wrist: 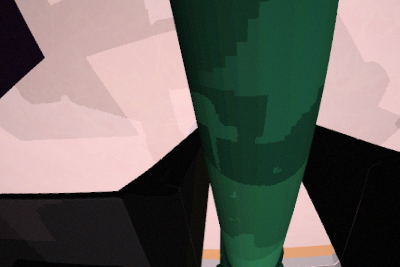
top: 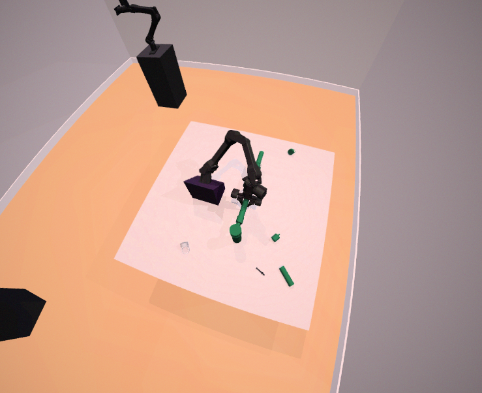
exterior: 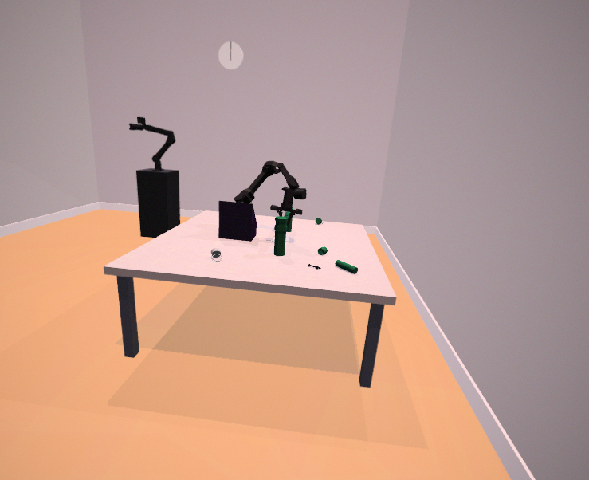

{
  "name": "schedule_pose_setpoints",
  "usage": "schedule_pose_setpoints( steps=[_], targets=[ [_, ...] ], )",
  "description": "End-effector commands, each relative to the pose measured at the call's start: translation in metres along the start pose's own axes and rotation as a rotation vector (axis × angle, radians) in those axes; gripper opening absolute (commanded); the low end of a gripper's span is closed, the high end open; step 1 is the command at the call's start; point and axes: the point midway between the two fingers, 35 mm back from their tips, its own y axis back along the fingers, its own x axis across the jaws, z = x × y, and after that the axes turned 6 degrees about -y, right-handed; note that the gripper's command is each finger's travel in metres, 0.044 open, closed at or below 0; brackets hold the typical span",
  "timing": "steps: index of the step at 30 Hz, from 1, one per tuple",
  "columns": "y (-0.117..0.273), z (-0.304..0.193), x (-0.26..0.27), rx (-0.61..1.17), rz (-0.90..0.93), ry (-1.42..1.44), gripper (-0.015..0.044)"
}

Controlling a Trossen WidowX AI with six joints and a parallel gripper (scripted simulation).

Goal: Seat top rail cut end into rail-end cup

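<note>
The green top rail runs from the back of the table to the big green post. My gripper is shut on the rail, with one black finger on each side. The big post stands upright under its round cap. The rail's front end meets the rail-end cup high beside the post cap; how deep it sits in the cup cannot be told. The brace band is too small to make out. The loop cap is hidden behind the arm.
A loose green tube, a small green fitting and a dark bolt lie right of the post. A clear ring-like part is left. A green cap lies far back.
</note>
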Motion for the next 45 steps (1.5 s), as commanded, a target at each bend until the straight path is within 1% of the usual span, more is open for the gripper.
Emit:
schedule_pose_setpoints(
  steps=[1, 9, 19, 26, 31, 37, 39, 42, 45],
  targets=[
    [0.0, 0.0, 0.0, 0.0, 0.0, 0.0, 0.0],
    [0.0, 0.0, 0.0, 0.0, 0.0, 0.0, 0.0],
    [0.001, 0.0, 0.0, 0.0, 0.0, 0.0, 0.0263],
    [0.026, 0.014, 0.002, 0.0, 0.001, 0.0, 0.044],
    [0.048, 0.026, 0.006, 0.0, 0.001, 0.0, 0.044],
    [0.047, 0.024, 0.006, 0.0, 0.001, 0.002, 0.044],
    [0.059, 0.024, 0.007, 0.0, 0.001, 0.002, 0.044],
    [0.089, 0.025, 0.01, 0.0, 0.002, 0.002, 0.044],
    [0.092, 0.025, 0.01, 0.0, 0.002, 0.002, 0.044]
  ],
)
